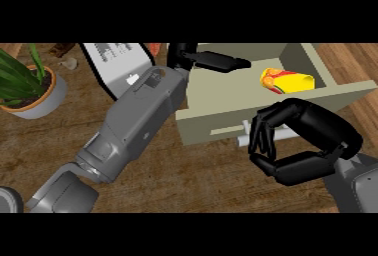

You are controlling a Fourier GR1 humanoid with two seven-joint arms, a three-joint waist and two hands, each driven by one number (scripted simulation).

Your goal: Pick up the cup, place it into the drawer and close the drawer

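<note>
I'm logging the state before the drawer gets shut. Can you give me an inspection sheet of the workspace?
Surface: wooden counter, brown grain.
Job's things: yellow and red cup lies on its side inside the open drawer.
Clutter: potted plant at far left; a white panel with dark edge behind the left arm.
Hands: left hand at the drawer's back left corner, fingers extended; right hand at the drawer front, fingers curled by the handle.
Cables: nothing seen.
Surroundings: lighter wood-plank floor at the right.
</note>
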